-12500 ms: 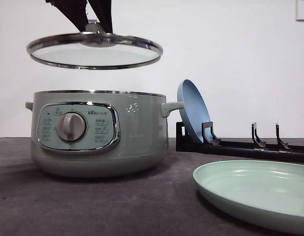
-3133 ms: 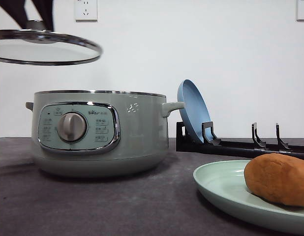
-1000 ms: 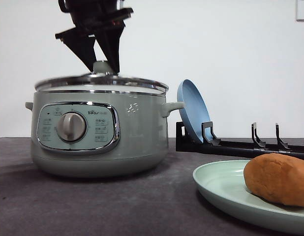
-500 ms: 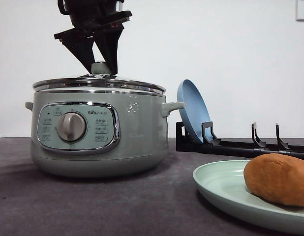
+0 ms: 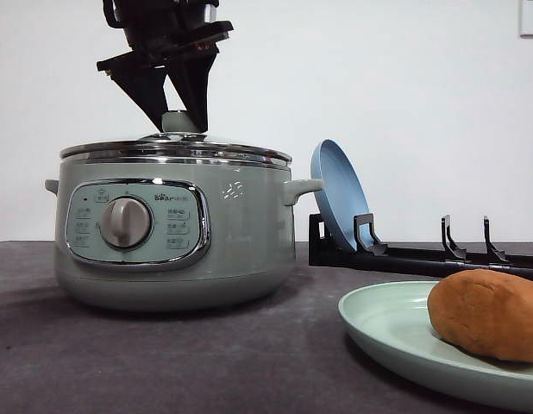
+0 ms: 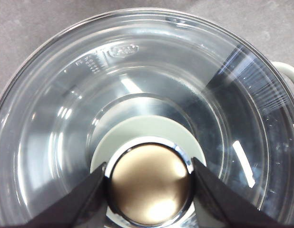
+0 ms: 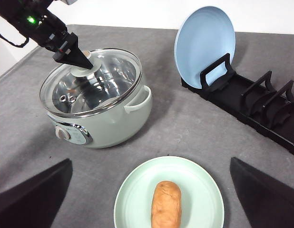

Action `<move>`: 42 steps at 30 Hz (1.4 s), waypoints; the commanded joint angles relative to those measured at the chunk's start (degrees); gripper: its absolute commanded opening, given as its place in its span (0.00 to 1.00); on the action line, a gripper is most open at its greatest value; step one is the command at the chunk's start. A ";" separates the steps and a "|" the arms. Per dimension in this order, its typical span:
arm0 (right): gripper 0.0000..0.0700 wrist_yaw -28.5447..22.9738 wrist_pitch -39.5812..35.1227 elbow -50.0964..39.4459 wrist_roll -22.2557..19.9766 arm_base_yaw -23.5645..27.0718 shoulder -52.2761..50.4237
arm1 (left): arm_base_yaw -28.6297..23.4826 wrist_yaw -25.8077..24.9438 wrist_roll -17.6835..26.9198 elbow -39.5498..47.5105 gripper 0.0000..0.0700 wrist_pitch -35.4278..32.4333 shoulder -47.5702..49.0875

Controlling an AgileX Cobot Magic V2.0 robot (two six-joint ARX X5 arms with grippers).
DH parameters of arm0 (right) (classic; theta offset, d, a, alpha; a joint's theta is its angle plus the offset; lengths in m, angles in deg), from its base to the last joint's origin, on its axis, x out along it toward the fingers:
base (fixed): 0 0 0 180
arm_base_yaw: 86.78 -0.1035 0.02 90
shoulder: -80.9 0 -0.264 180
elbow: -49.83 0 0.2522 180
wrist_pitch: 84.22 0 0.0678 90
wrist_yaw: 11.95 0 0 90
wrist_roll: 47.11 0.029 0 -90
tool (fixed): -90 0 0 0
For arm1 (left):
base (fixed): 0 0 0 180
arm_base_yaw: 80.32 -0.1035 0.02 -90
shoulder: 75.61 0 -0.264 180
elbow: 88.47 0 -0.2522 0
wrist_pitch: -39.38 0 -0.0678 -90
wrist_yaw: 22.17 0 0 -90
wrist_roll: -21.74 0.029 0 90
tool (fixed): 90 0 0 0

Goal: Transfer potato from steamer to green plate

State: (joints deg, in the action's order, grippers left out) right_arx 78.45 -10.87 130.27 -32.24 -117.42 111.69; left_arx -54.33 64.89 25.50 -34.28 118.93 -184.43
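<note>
The orange-brown potato (image 5: pixel 486 315) (image 7: pixel 166 204) lies on the pale green plate (image 5: pixel 383 328) (image 7: pixel 204 190) at the table's front right. The sage-green steamer (image 5: pixel 241 233) (image 7: pixel 121 123) stands at the left with its glass lid (image 5: pixel 176 152) (image 6: pixel 66 95) resting on the rim. My left gripper (image 5: pixel 179 121) (image 6: pixel 149 178) (image 7: pixel 83 59) comes down from above and is shut on the lid's knob, one finger on each side. My right gripper (image 7: pixel 151 160) hangs high over the plate with its fingers wide open and nothing between them.
A blue plate (image 5: pixel 335 194) (image 7: pixel 204 42) stands upright in a black dish rack (image 5: pixel 439 259) (image 7: pixel 261 104) behind the green plate, right of the steamer's side handle (image 5: pixel 301 188). Dark grey table surface lies between the steamer and the green plate.
The lid, earlier held high over and then left of the steamer, has come down and settled on its rim in the last second. The potato has lain unmoved on the green plate since three seconds ago.
</note>
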 commanded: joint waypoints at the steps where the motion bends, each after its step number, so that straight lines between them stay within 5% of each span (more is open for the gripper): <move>1: 0.98 -0.07 -0.33 1.05 0.19 -0.24 0.15 | -0.15 0.20 1.01 -1.26 0.02 0.48 -2.35; 22: 0.98 -0.42 -0.35 1.05 0.17 -0.24 0.15 | -0.15 0.17 7.28 -1.26 0.02 -1.12 -2.55; 42: 0.98 -0.44 -0.36 1.05 0.13 -0.24 0.15 | -0.15 -3.78 5.96 -1.26 0.02 -0.48 -2.55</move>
State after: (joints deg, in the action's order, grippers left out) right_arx 78.19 -10.87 130.27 -32.24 -117.42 111.69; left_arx -54.70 63.19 31.31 -34.44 118.70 -185.00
